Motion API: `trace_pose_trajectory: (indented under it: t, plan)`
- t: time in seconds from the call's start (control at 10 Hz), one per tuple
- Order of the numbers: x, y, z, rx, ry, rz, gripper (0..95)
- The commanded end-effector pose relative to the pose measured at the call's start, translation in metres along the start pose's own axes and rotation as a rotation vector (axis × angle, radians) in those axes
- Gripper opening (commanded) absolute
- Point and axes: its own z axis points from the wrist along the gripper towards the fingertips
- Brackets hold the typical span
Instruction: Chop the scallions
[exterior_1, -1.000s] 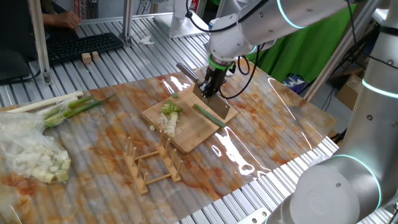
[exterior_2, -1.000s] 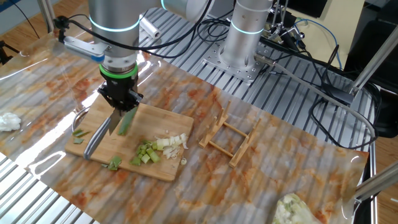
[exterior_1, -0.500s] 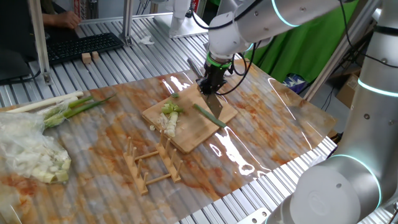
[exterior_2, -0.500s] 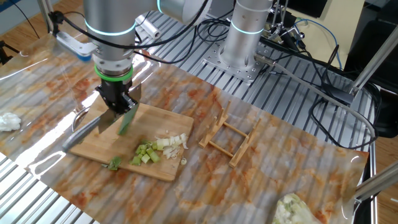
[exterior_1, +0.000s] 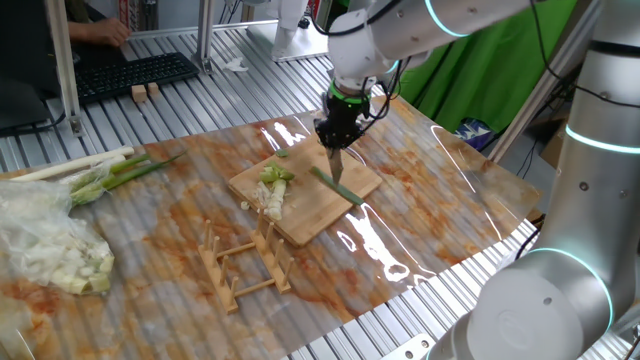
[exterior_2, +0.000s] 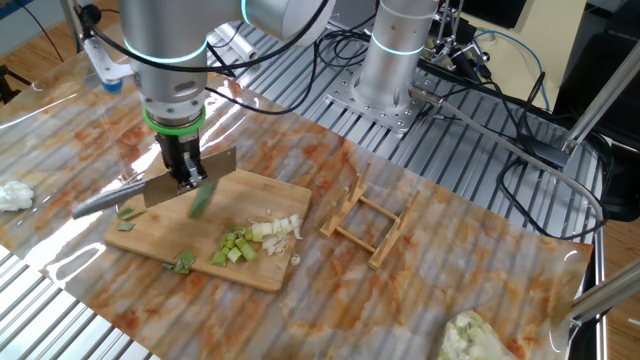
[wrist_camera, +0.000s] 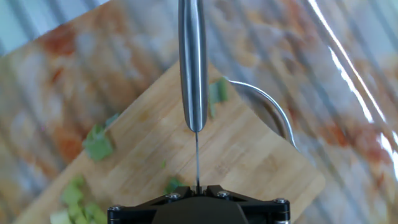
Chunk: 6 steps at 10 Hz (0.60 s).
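My gripper (exterior_2: 182, 168) is shut on a knife (exterior_2: 150, 190) above the far end of the wooden cutting board (exterior_2: 270, 205). The blade lies about level, with its steel handle (wrist_camera: 191, 62) pointing away from the hand. In the hand view the blade (wrist_camera: 197, 155) shows edge-on between the shut fingers. From the other side the gripper (exterior_1: 335, 135) hangs over the board (exterior_1: 310, 222). Of the scallions, a green stalk piece (exterior_1: 335, 187) (exterior_2: 203, 198) lies under the knife. Chopped white and pale-green bits (exterior_1: 272, 190) (exterior_2: 255, 238) sit further along the board.
A wooden rack (exterior_1: 245, 265) (exterior_2: 370, 225) stands beside the board. A bundle of whole stalks (exterior_1: 100, 170) and a pale heap in plastic (exterior_1: 50, 250) lie at the table's left. A curved metal piece (wrist_camera: 267, 102) sits at the board's edge. The arm's base (exterior_2: 395, 60) stands behind.
The gripper has turned the knife. The handle has swung round sideways, staying about level.
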Motion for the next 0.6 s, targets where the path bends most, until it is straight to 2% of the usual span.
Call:
trace_pose_trajectory:
  t: [0.1,0.6]
  plan:
    - [-0.0028,0.0003,0.0002,0.002,0.042,0.334,0.0]
    - [-0.0041,0.0006,0.0010,-0.003,0.034,0.546,0.0]
